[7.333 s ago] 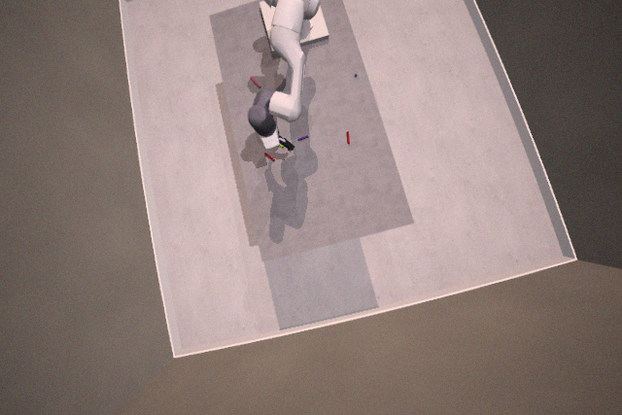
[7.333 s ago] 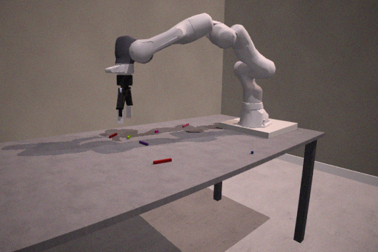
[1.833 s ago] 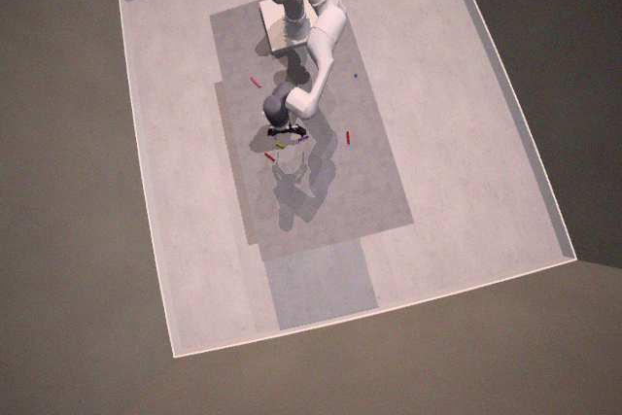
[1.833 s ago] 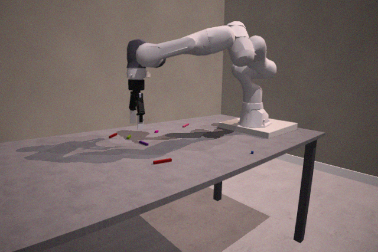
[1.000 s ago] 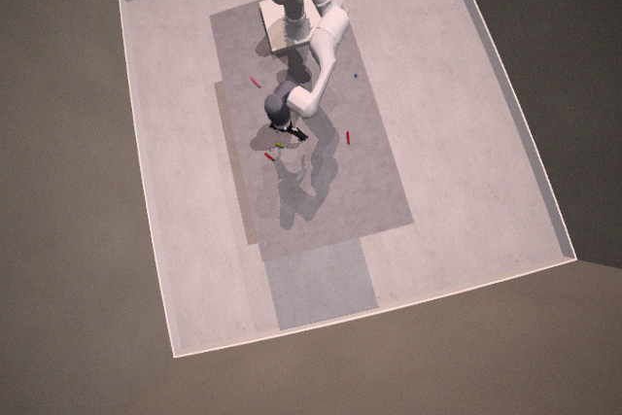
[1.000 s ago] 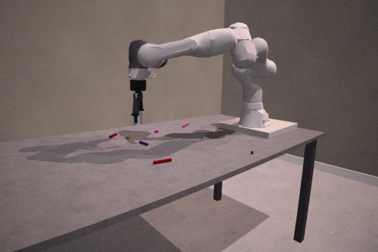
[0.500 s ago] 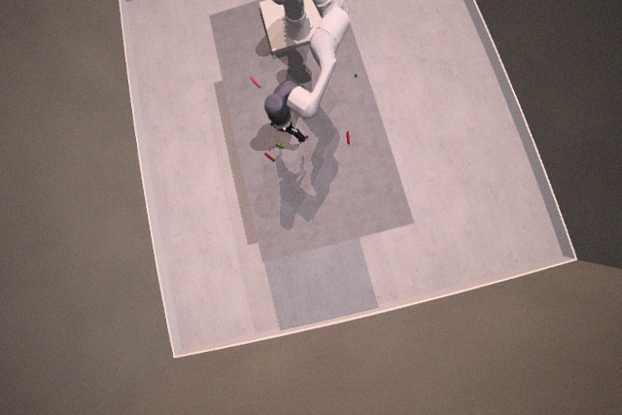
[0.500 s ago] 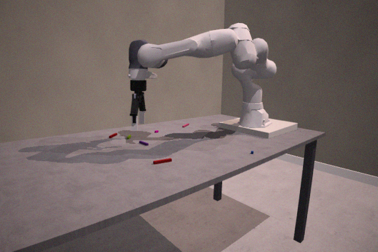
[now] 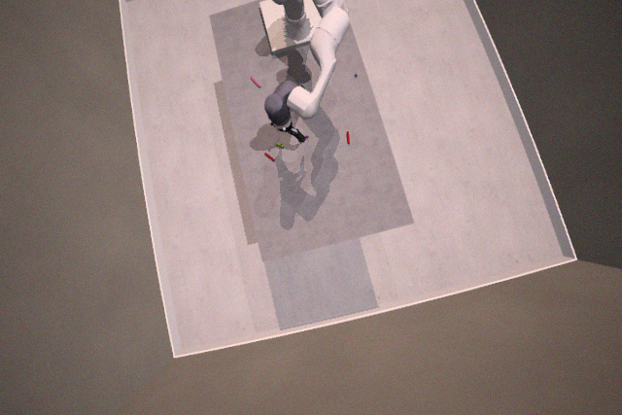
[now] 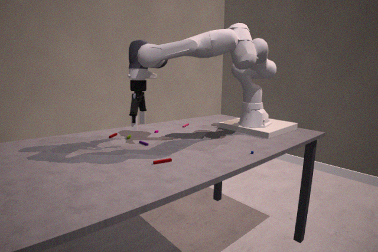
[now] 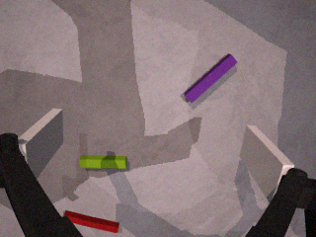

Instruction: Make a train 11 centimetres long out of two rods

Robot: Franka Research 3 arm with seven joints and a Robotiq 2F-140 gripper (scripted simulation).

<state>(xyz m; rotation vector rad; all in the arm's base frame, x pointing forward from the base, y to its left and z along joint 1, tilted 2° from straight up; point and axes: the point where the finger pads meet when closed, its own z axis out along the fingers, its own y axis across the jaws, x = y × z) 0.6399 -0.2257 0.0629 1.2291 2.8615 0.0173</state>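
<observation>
A purple rod (image 9: 306, 137) (image 10: 143, 143) (image 11: 210, 79) lies flat and slanted, mostly hidden in the top view. A lime rod (image 9: 279, 145) (image 10: 129, 136) (image 11: 104, 162) lies flat, apart from the purple one and at an angle to it. My gripper (image 10: 138, 124) (image 11: 154, 134) is open and empty, a short way above the table; in the wrist view the lime rod shows near the left finger and the purple rod beyond, towards the upper right.
A red rod (image 9: 269, 156) (image 10: 113, 135) (image 11: 92, 221) lies near the lime one. Another red rod (image 9: 348, 137) (image 10: 162, 161), a pink rod (image 9: 256, 82) (image 10: 185, 125), a magenta rod (image 10: 156, 131) and a blue rod (image 9: 356, 75) (image 10: 252, 152) lie farther off.
</observation>
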